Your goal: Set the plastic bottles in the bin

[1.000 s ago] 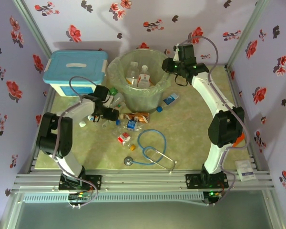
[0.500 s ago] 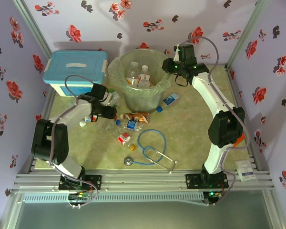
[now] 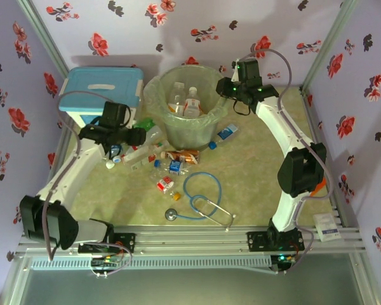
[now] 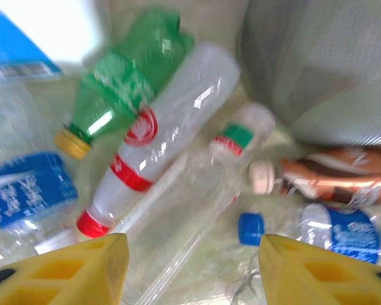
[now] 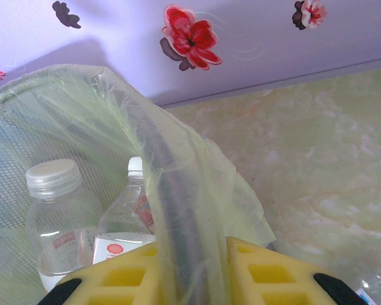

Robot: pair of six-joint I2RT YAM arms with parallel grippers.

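**A:** Where is everything?

**B:** The bottles (image 3: pixel 153 154) lie heaped on the desk (image 3: pixel 260 165), just left of the bin (image 3: pixel 193 131). The left claw (image 4: pixel 190 248) hangs over them, jaws partly apart, holding nothing. A flattened clear bottle (image 4: pixel 197 190) lies under the gap. The right claw (image 5: pixel 192 254) is clamped on the bin's rim, with the liner (image 5: pixel 178 159) pinched in too.

**A:** How should the pick go?

**B:** Take 1 bottle, I'd say. The red-banded bottle (image 4: pixel 171 124) touches the green bottle (image 4: pixel 124 82), so wide jaws could catch both. Set the fingers across a body, not along it, and come straight down. The clear one is not touched yet, though the wrist view is blurred.

**A:** And squeeze hard?

**B:** No. These walls look thin and glossy, so they will likely buckle and slip. A labelled band or the shoulder should be stiffer. The round ones will probably roll if nudged.

**A:** And the rest?

**B:** The green one is tinted, with a yellow cap. The labels are slick film in red and blue. The bin is tapered, its wall a translucent mesh, and the liner is filmy and crinkled. 2 more stand inside, 1 with a wide white cap.
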